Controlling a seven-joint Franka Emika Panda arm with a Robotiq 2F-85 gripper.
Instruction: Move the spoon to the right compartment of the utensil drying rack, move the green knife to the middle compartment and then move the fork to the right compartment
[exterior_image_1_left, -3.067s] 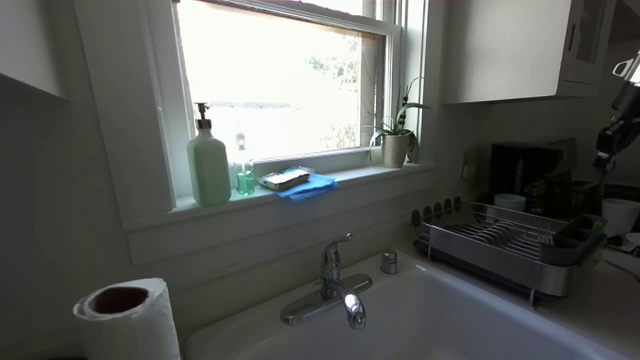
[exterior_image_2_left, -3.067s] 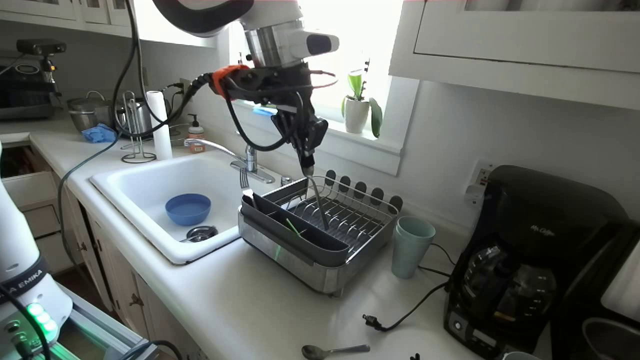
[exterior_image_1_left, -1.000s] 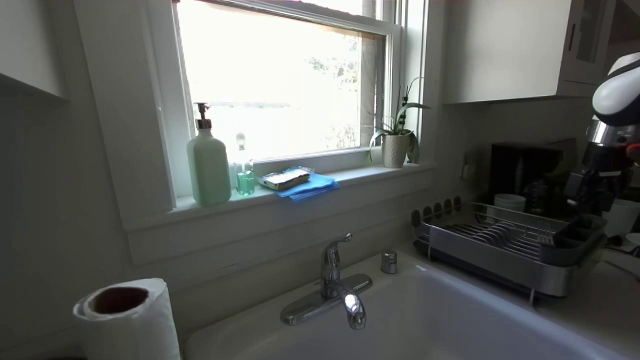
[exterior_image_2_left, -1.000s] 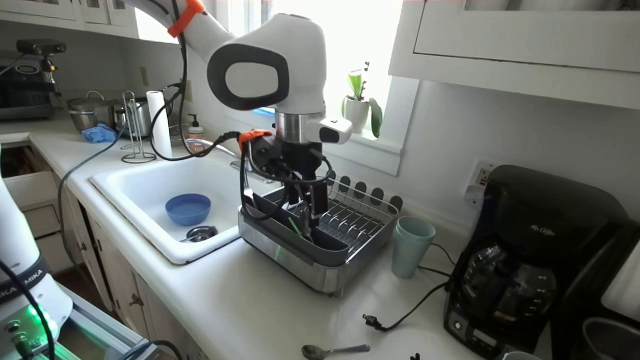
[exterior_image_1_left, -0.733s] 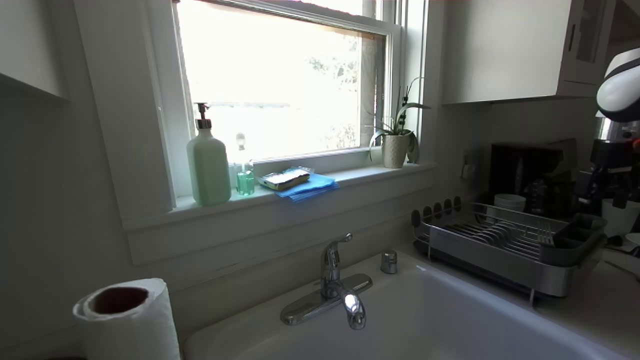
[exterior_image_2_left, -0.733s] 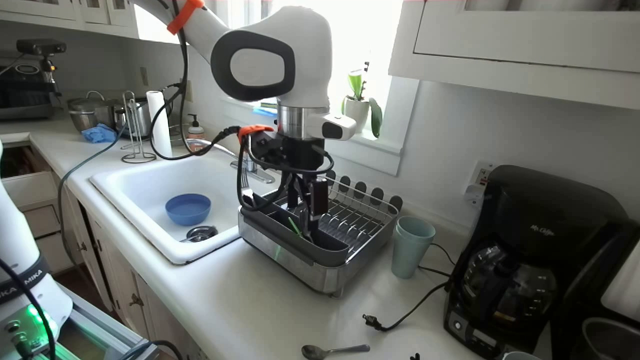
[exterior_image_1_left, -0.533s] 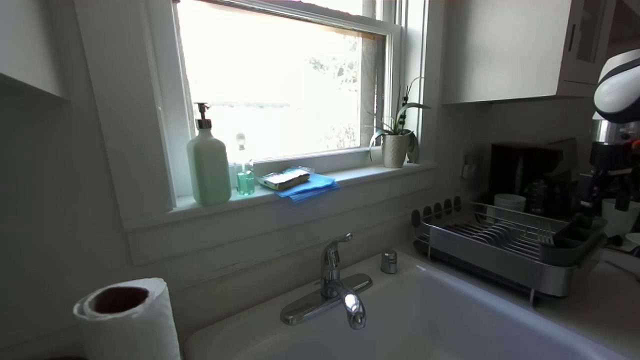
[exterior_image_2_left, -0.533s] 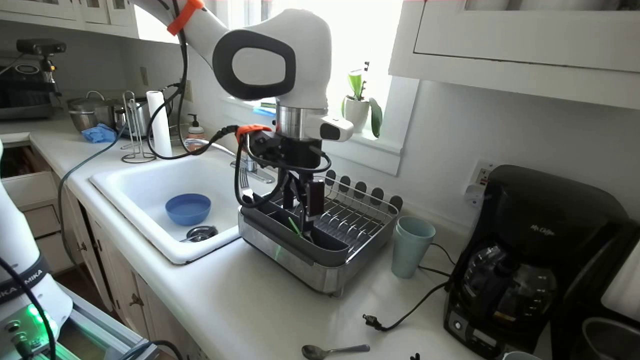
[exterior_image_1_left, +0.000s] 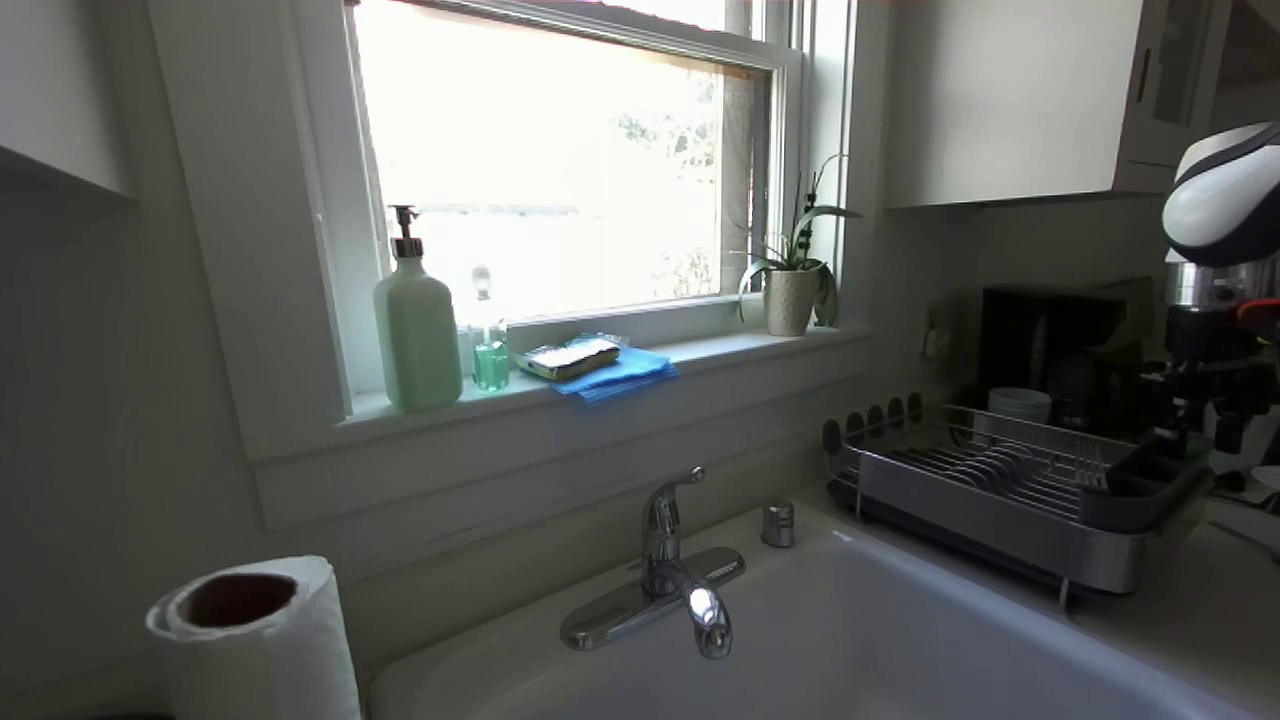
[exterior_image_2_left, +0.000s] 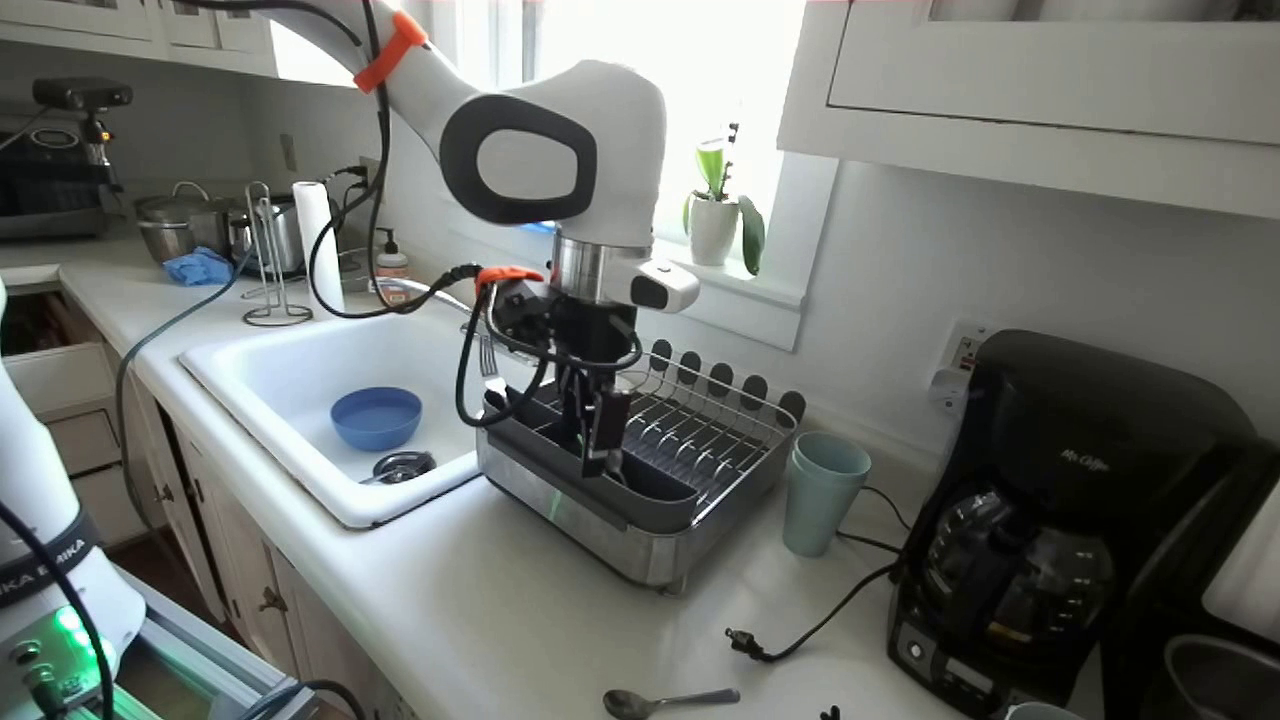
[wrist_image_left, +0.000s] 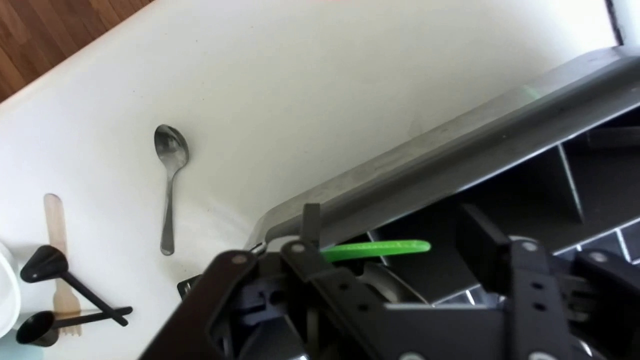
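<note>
Daylight from the window (exterior_image_1_left: 560, 160) falls on a white counter (exterior_image_2_left: 500, 600), where the rack (exterior_image_2_left: 660, 560) stands beside the sink (exterior_image_2_left: 275, 420), stacked cups (exterior_image_2_left: 825, 505) near its three o'clock in an exterior view. Seconds ago raised over the rack with something slim dangling below, the gripper (wrist_image_left: 395, 225) now sits low at the caddy (exterior_image_2_left: 665, 515), carrying nothing; in the last half-second it dips further and slightly toward eight o'clock in an exterior view, closing in on a bright green knife (wrist_image_left: 377, 250). A spoon (wrist_image_left: 392, 286), most likely that slim thing, rests at the gripper's six o'clock in the wrist view, apparently inside the right compartment (exterior_image_2_left: 655, 485), its lower end hidden. All of which suggests the first move is done and the knife's turn has come.

The knife seems to stand in that same compartment, its tip leaning over the middle compartment (wrist_image_left: 525, 195), where it is due. The fork (exterior_image_2_left: 492, 378), also yet to move, leans in the sink-end compartment (wrist_image_left: 602, 180), between ten and eleven o'clock from the gripper in an exterior view.

The fingers (wrist_image_left: 311, 225) stand wide apart, and the knife's tip shows in the gap between them; one finger crosses in front of the knife lower down, though from where I stand there is no telling whether they touch. A second spoon (wrist_image_left: 170, 185) lies on the counter near nine o'clock in the wrist view, well apart.
</note>
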